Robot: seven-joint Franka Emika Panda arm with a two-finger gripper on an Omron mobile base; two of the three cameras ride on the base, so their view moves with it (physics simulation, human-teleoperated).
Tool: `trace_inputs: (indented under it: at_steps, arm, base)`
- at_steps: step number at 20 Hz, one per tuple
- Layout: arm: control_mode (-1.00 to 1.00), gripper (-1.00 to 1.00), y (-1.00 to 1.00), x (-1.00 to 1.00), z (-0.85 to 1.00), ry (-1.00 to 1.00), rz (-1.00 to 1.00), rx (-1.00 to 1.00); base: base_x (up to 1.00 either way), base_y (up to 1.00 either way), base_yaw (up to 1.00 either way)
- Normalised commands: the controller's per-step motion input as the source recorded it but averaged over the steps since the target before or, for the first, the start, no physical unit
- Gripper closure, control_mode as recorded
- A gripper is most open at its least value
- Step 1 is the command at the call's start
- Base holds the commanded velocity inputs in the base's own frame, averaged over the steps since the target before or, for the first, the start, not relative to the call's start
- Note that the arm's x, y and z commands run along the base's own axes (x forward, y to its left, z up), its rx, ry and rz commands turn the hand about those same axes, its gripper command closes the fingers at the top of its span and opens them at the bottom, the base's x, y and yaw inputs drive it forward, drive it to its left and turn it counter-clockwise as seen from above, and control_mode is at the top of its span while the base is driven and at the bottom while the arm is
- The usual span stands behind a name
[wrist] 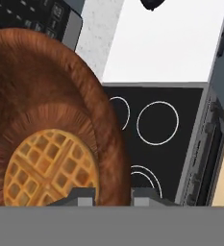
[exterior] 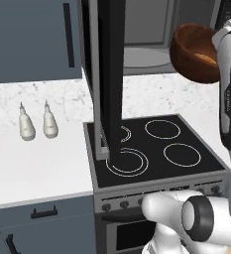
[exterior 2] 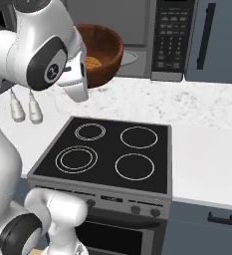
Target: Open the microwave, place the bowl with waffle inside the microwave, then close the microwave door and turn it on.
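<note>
The reddish-brown bowl hangs tilted in the air above the stove's back edge, in front of the microwave. The golden waffle lies inside the bowl. In the hand view my gripper is shut on the bowl's rim, one fingertip inside and one outside. From the right base view the bowl and waffle show beside my forearm, just left of the microwave's button panel. The microwave door stands swung wide open, edge-on toward the left base camera, and the grey cavity with its turntable is exposed.
A black four-burner stove lies below the bowl. Two pale shakers stand on the white counter at the left. Bare counter extends right of the stove. Blue-grey cabinets flank the microwave. The open door overhangs the stove's left burners.
</note>
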Motion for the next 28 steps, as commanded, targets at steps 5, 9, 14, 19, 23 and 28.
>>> trace_inputs:
  at_steps: [5,9,14,19,23,28]
  arm:
    - [-1.00,1.00,0.22,0.86,0.01,0.00,0.00,0.00]
    - [-1.00,1.00,0.31,0.75,0.00,-0.04,0.00,0.00]
    - [-1.00,1.00,0.30,0.63,0.00,-0.07,0.00,0.00]
    - [-1.00,1.00,0.19,0.57,-0.02,-0.08,0.00,0.00]
    - [-1.00,1.00,0.20,0.53,-0.04,-0.03,0.00,0.00]
    - [-1.00,1.00,0.22,0.56,-0.01,0.07,0.01,-0.05]
  base:
    - [0.00,0.00,0.00]
    - [0.00,0.00,0.00]
    - [0.00,0.00,0.00]
    - [0.00,0.00,0.00]
    - [0.00,0.00,0.00]
    - [0.00,0.00,0.00]
